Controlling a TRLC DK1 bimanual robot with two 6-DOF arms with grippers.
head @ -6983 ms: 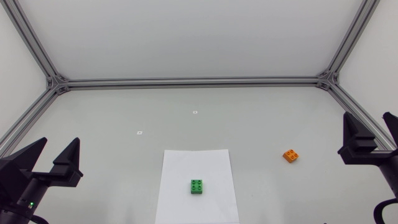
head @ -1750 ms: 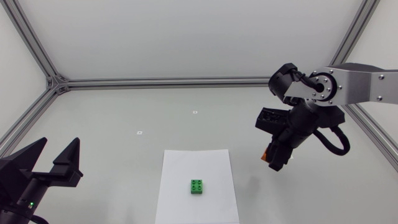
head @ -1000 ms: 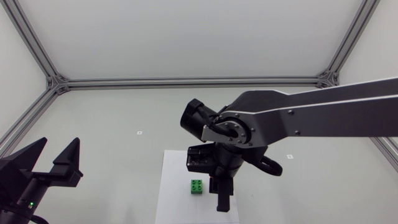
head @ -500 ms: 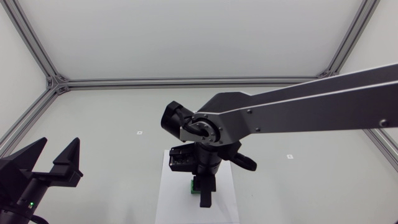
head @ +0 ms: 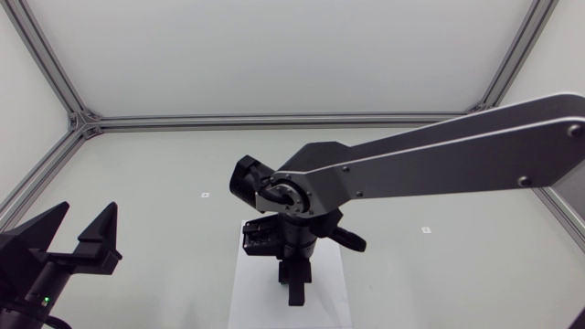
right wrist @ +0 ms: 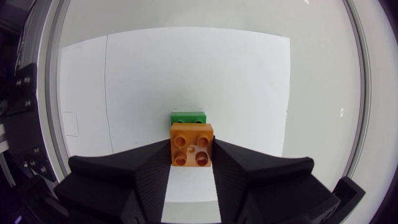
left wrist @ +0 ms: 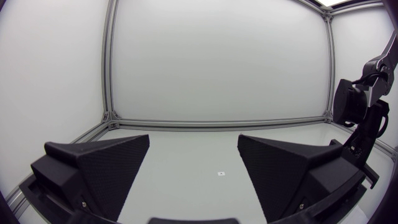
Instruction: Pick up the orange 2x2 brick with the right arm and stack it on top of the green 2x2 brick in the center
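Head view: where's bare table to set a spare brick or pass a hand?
Free: table between left gripper and white sheet; the wide strip between rear frame rail and right arm. Crowded: sheet centre, right gripper shut on orange 2x2 brick at the green 2x2 brick.

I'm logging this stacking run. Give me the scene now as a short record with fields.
right hand: shut on the orange brick, above the paper
green brick: on the paper, showing just ahead of the orange brick
left hand: open, empty, away from both bricks
stacked: cannot tell whether the bricks touch
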